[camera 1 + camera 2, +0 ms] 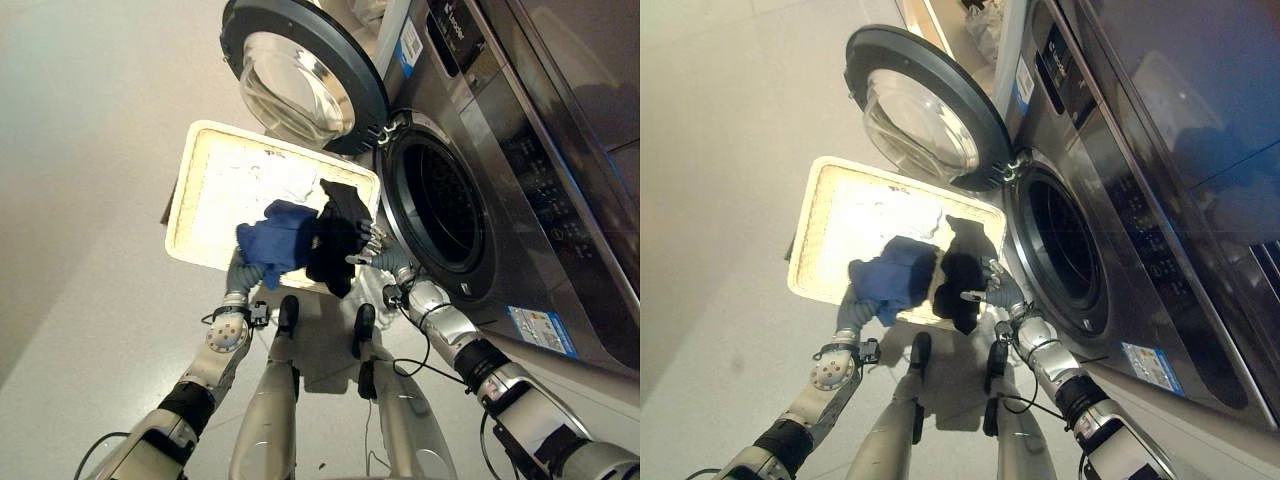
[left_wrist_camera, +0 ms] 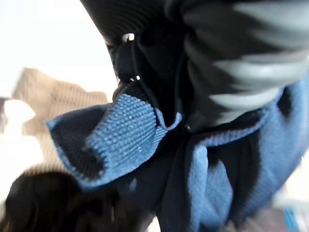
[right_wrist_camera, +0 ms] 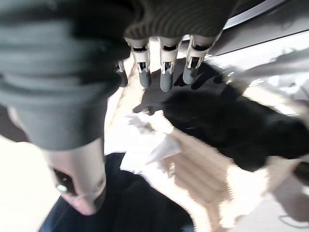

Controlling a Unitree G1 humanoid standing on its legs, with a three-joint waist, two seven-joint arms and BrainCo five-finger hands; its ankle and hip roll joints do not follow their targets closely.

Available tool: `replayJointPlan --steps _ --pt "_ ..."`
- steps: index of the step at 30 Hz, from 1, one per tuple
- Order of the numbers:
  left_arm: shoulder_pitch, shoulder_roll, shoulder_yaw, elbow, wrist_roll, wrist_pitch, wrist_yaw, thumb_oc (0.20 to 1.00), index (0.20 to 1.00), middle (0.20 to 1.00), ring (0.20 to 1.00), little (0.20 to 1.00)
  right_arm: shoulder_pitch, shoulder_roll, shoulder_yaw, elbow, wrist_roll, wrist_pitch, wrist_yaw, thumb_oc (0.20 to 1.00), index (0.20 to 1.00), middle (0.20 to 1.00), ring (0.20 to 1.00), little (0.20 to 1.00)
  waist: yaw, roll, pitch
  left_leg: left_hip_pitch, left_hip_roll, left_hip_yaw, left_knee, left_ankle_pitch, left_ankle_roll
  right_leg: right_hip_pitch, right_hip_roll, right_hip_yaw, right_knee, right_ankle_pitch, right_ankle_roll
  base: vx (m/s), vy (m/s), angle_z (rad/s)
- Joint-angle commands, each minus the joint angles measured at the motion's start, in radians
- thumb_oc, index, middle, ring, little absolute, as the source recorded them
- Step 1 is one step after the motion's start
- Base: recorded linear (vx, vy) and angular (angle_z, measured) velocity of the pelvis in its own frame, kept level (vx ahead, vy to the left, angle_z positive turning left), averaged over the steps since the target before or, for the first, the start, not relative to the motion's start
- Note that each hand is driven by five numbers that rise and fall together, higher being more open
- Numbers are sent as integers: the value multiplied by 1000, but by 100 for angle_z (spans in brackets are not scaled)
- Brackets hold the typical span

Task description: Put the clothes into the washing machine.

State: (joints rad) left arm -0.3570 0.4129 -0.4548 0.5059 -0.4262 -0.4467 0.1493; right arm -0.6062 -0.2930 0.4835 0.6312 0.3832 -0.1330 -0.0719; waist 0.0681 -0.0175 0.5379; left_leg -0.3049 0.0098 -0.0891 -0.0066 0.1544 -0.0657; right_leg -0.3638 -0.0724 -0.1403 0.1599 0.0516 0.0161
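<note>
Clothes: a blue garment (image 1: 275, 240) lifted above the near edge of a cream laundry basket (image 1: 196, 196) on the floor, and a black garment lying in the basket and over that edge, side by side and touching. Blue garment bunched around the left hand (image 2: 227, 72), fingers buried in the knit folds, so impossible to tell whether curled or straight. Black garment lying just beside the right hand (image 1: 372, 246); fingers (image 3: 164, 77) straight and spread in the right wrist view, not closed round the cloth; whether touching it, unclear. White cloth (image 1: 268, 180) lying inside the basket. Washing machine (image 1: 520, 190) to the right, door (image 1: 300, 75) swung wide open, dark drum opening (image 1: 440, 210) near the black garment.
</note>
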Motion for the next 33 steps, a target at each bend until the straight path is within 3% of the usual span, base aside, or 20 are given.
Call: replayJointPlan --steps 1,10,12,20,21,22,23,28,29,30,31,32,33 --pt "-17 -26 -26 -115 -69 -13 -229 200 200 200 200 200 -8 -40 19 -74 -14 30 41 1000 1000 1000 1000 1000 -18 39 -18 6 -28 56 48 -65 -21 38 14 -19 -49 8 54 35 58 9" --pt "-37 15 -103 -229 -138 96 -399 200 200 200 200 200 -19 -24 70 -104 47 73 68 1000 1000 1000 1000 1000 -20 63 -18 25 -31 50 27 -54 -14 48 6 -19 -27 -7 57 12 16 2" --pt "-35 23 -119 -259 -188 130 -477 200 200 200 200 200 -14 -21 86 -119 64 107 88 1000 1000 1000 1000 1000 -25 69 -18 35 -33 54 23 -56 -11 52 0 -17 -23 -9 58 41 28 0" --pt "-28 9 -145 -305 -255 167 -538 200 200 200 200 200 1 -20 139 -137 88 187 210 1000 1000 1000 1000 1000 -37 67 -18 41 -32 67 7 -56 -4 52 3 -6 -37 -2 58 7 8 0" --pt "-34 8 -157 -306 -260 181 -539 200 200 200 200 200 1 -22 149 -141 99 188 239 743 743 743 743 743 -40 65 -18 37 -33 70 8 -55 -2 47 5 -2 -39 1 59 0 0 0" --pt "-35 7 -158 -306 -260 183 -539 200 200 200 200 200 0 -22 149 -141 101 188 242 551 551 551 551 551 -40 65 -18 37 -33 70 8 -55 -2 47 5 -2 -39 2 58 41 5 -1" --pt "-43 3 -174 -294 -249 194 -515 200 200 200 200 200 -1 -18 161 -141 142 195 260 200 200 200 200 200 -42 62 -18 38 -34 71 7 -56 -2 47 7 1 -47 7 60 32 3 -2" --pt "-52 3 -182 -257 -193 218 -371 200 200 200 200 200 11 -2 155 -137 261 208 275 200 200 200 200 200 -44 57 -18 28 -36 76 4 -52 1 35 12 4 -57 17 61 36 -4 -9" --pt "-52 2 -181 -254 -186 222 -356 244 244 244 244 244 13 0 154 -139 270 208 272 200 200 200 200 200 -44 57 -18 27 -36 76 4 -52 2 33 12 4 -57 17 61 18 -2 -14" --pt "-51 1 -176 -247 -167 228 -327 376 376 376 376 376 18 4 151 -139 287 206 268 200 200 200 200 200 -43 56 -18 23 -37 76 3 -51 2 29 11 3 -57 17 62 13 -17 -13" --pt "-50 0 -170 -240 -124 240 -256 818 818 818 818 818 27 5 144 -141 319 194 259 200 200 200 200 200 -41 55 -18 16 -37 77 4 -49 2 24 9 -1 -57 18 63 12 -20 -11" --pt "-51 2 -168 -235 -107 247 -235 1000 1000 1000 1000 1000 31 6 140 -140 328 187 256 200 200 200 200 200 -40 55 -18 14 -38 76 4 -48 2 21 9 -2 -56 19 64 11 -25 -10" --pt "-52 7 -165 -226 -71 255 -184 1000 1000 1000 1000 1000 38 9 132 -142 358 169 245 200 200 200 200 200 -39 55 -18 7 -38 75 6 -47 2 15 8 -4 -54 19 63 7 -13 -6"
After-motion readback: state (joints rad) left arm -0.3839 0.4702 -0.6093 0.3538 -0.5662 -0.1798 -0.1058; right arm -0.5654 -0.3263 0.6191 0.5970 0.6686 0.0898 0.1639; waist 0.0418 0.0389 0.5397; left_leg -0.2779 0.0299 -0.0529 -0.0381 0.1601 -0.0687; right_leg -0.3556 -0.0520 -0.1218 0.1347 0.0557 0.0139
